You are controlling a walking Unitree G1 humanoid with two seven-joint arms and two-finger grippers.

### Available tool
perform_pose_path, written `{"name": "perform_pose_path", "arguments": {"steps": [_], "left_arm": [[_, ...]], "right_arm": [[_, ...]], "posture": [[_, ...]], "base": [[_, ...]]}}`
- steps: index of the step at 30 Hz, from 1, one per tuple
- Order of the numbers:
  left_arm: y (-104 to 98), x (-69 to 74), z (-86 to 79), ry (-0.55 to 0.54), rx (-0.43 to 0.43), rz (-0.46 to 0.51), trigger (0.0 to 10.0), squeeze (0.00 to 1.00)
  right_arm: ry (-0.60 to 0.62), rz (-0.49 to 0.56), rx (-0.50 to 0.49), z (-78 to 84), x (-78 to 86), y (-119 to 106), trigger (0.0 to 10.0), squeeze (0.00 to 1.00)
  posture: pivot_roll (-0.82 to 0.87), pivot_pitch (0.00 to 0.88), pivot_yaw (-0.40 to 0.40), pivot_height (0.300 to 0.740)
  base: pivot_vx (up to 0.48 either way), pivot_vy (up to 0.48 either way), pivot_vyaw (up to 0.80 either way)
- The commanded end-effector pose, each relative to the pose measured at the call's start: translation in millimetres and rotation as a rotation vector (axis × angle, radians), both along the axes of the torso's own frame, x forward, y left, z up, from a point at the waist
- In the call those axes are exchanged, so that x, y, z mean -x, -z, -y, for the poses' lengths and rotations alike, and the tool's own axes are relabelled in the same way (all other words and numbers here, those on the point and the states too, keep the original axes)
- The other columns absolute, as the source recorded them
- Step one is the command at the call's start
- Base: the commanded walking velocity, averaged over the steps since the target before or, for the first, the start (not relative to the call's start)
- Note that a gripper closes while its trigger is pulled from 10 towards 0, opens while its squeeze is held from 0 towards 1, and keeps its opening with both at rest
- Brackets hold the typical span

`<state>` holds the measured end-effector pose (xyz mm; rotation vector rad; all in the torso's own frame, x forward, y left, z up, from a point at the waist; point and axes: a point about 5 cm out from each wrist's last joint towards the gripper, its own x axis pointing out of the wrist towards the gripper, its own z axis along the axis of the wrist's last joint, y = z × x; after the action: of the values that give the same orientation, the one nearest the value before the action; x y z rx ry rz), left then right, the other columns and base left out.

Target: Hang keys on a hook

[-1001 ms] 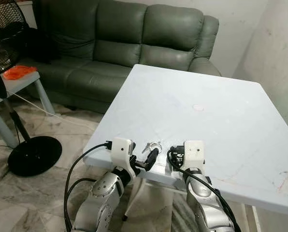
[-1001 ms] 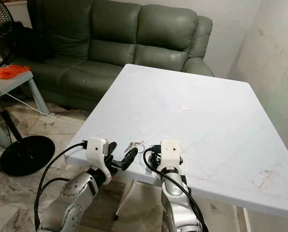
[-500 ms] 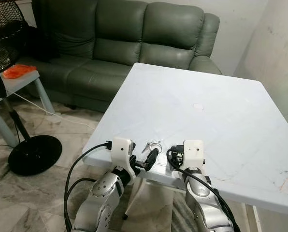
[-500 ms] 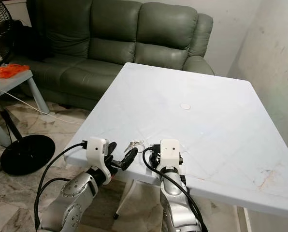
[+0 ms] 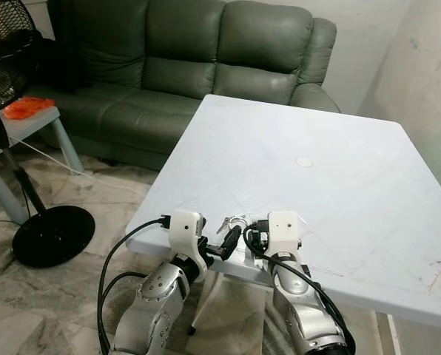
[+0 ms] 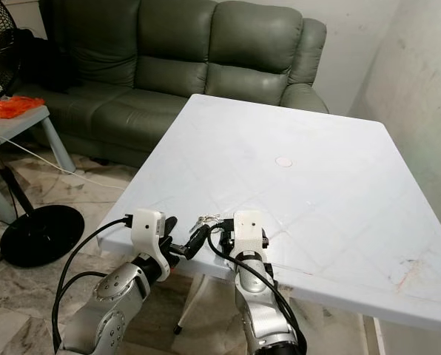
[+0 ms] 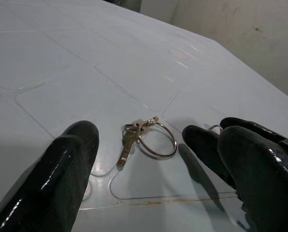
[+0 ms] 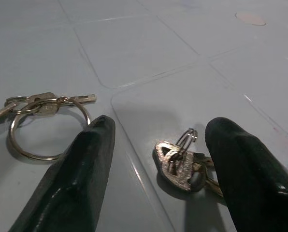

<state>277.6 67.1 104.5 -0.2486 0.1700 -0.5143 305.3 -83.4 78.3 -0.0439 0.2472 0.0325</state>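
A large key ring with keys [image 7: 145, 139] lies on the white table [image 5: 331, 118] near its front edge, also visible as key ring [image 5: 233, 220]. A second, smaller key bunch [image 8: 182, 166] lies beside it. My left gripper [image 7: 156, 128] is open at the table edge, pointing at the large ring from just short of it. My right gripper [image 8: 164, 124] is open and low over the table, with the small bunch lying between its fingers [image 8: 81, 179], untouched. From the head camera, the right wrist housing [image 5: 283, 226] hides that gripper's fingers.
A green sofa [image 5: 206, 66] stands behind the table. To the left are a standing fan's base [image 5: 54, 237] and a small side table [image 5: 39, 127] with an orange item [image 5: 28, 108]. A wall runs along the right. A small round mark [image 5: 304, 161] sits mid-table.
My right arm has shifted left, toward the keys and closer to the left gripper. The left gripper and both sets of keys have stayed put.
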Motion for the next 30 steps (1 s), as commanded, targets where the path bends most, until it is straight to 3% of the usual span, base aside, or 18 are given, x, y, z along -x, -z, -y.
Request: {"name": "perform_pose_path", "arguments": {"steps": [1,2,3,30], "left_arm": [[-6.2,-0.4,5.5,0.001,0.022,0.013,10.0,0.0],[-6.3,-0.2,5.5,0.001,0.023,0.013,10.0,0.0],[-6.2,-0.3,5.4,0.001,0.023,0.012,10.0,0.0],[-6.8,0.2,7.8,0.008,0.028,0.012,10.0,0.0]], "right_arm": [[-0.004,-0.006,-0.037,-11.4,2.5,0.8,2.2,0.0],[-0.004,-0.009,-0.034,-11.5,2.4,1.2,2.2,0.0],[-0.004,-0.008,-0.035,-11.7,2.5,1.3,0.0,0.0],[0.008,0.015,-0.037,-11.7,0.7,2.1,0.0,0.0]], "posture": [[0.04,0.031,-0.075,0.74],[0.04,0.032,-0.075,0.74],[0.04,0.032,-0.075,0.74],[0.04,0.036,-0.074,0.74]], "base": [[0.0,0.0,0.0],[0.0,0.0,0.0],[0.0,0.0,0.0],[0.0,0.0,0.0]]}}
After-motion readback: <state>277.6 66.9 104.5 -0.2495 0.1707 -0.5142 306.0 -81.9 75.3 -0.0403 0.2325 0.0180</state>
